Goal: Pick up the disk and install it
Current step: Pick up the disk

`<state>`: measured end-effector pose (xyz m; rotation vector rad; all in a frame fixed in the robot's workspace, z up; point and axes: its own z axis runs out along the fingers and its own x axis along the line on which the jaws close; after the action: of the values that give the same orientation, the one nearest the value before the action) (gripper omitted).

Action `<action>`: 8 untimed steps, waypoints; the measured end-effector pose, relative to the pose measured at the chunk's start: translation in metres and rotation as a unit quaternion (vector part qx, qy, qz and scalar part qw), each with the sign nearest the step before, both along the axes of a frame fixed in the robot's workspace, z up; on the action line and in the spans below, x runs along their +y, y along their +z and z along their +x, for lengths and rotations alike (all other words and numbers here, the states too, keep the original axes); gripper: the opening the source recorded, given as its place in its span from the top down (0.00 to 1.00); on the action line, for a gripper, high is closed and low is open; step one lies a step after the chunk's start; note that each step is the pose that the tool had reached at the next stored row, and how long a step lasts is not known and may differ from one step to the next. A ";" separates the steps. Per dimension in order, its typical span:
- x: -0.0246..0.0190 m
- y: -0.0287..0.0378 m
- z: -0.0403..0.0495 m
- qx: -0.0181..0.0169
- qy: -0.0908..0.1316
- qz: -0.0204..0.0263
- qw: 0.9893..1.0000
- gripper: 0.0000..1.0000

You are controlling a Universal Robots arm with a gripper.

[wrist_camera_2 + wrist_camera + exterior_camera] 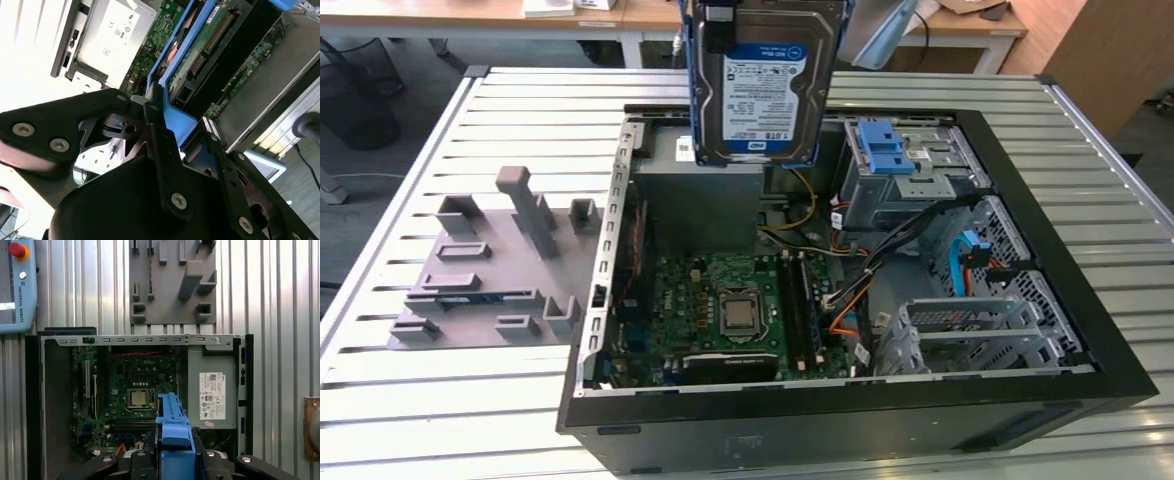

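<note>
While held above open case (1067, 385), disk (761, 85) stands on edge, pincer (180, 117) clenched around its blue-railed end.

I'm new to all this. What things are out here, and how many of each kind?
Open computer case: 1
Grey plastic rack: 1
Hard drive, gripped by the end effector above the case: 1
Handheld controller with a red button: 1
Total: 4
</note>
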<state>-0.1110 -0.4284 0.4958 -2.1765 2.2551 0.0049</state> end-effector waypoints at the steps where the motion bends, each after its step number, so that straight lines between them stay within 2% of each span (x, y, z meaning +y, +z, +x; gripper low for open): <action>1: -0.0002 0.0000 0.0016 0.000 0.000 0.000 1.000 0.64; 8: -0.0011 -0.0001 0.0129 0.000 0.000 0.000 1.000 0.64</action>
<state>-0.0981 -0.4295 0.4957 -2.1765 2.2550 0.0050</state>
